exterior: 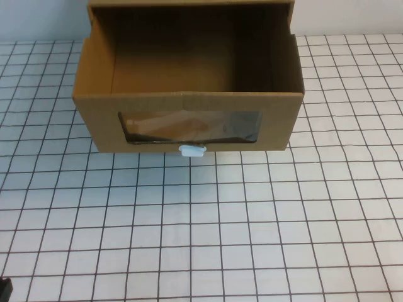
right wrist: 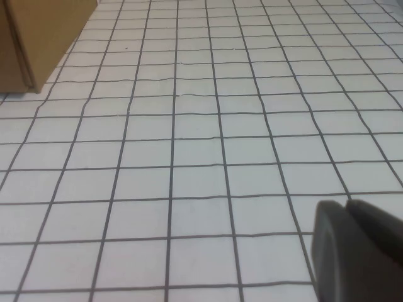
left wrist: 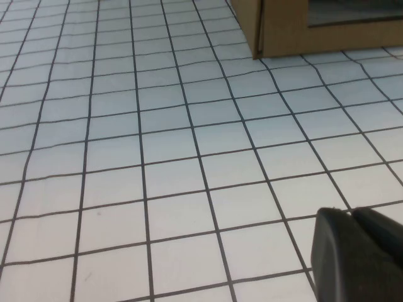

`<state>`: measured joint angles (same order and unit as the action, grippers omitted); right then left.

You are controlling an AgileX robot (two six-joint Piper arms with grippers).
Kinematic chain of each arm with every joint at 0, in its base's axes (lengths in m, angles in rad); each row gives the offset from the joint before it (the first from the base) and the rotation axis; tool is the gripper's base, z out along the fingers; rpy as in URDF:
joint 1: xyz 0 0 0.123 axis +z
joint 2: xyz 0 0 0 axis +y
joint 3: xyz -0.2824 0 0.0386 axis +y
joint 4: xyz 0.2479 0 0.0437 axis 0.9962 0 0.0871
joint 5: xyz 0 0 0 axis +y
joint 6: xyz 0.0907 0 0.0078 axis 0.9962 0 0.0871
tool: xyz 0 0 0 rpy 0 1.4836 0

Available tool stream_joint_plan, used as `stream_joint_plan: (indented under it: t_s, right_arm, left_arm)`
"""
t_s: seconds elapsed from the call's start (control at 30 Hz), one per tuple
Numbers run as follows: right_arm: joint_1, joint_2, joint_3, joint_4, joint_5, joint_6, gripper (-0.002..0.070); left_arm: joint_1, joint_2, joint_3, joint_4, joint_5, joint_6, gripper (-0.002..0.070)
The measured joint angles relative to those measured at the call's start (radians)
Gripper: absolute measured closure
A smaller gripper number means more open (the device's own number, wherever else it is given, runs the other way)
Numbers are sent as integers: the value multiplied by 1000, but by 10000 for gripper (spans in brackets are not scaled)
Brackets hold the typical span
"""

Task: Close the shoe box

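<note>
Both our jaws, left [left wrist: 356, 251] and right [right wrist: 352, 251], hover low, spread untellable; well ahead, the brown cardboard windowed shoe box [exterior: 189, 100] stands pulled open—light, stiff; push its front panel.

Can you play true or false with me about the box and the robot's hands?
1. The shoe box drawer is pulled out and open. True.
2. A shoe lies inside the open drawer. False: it looks empty.
3. The white pull tab sits below the window. True.
4. The left hand is gripping the tab. False: it hangs over the checked table, away from the box.
5. The right hand is touching nothing. True: it hangs over bare table, off the box.
</note>
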<state>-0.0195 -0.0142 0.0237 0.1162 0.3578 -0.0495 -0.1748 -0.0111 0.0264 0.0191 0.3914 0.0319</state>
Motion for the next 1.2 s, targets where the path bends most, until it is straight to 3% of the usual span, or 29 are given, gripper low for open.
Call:
stream_joint_plan:
  t_s: [0.63, 0.87, 1.03, 1.2]
  right_arm:
    - [0, 0, 0, 0, -12, 0, 689]
    - [0, 0, 0, 0, -146, 0, 690]
    - [0, 0, 0, 0, -381, 0, 690]
    - [0, 0, 0, 0, -668, 0, 690]
  left_arm:
    - [0, 0, 0, 0, -4, 0, 677]
    - [0, 0, 0, -10, -36, 0, 677]
    - [0, 0, 2, -69, -198, 0, 677]
    - [0, 0, 2, -90, -527, 0, 678]
